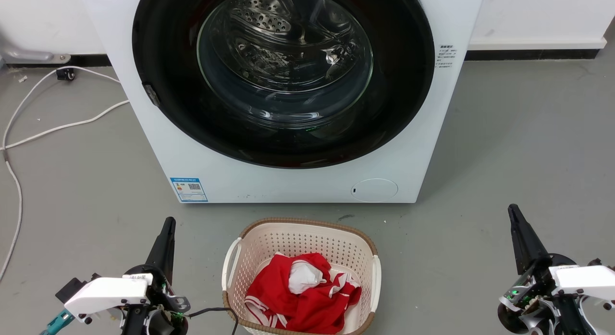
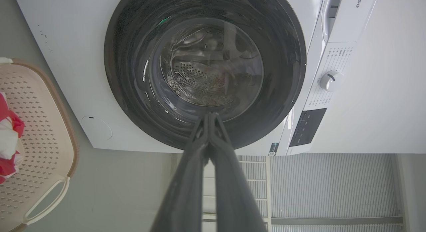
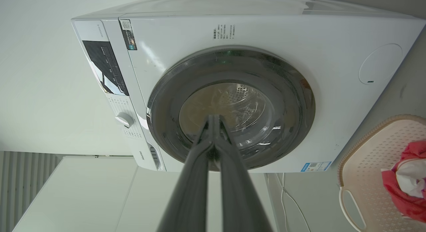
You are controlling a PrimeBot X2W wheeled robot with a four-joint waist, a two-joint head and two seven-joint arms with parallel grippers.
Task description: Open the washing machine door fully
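Floor: grey, smooth, a few small dark specks near the machine front. Standing on it are a white washing machine and, just in front of it but not touching, a cream perforated laundry basket. A white cable loops over the floor left of the machine.

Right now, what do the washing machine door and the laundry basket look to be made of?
The washing machine door: glossy black ring, probably plastic, judging by its sharp reflections; the bulging centre looks like clear glass, since the perforated drum shows through. The laundry basket: matte cream plastic with moulded holes; its brown rim looks woven, rattan or imitation, can't tell.
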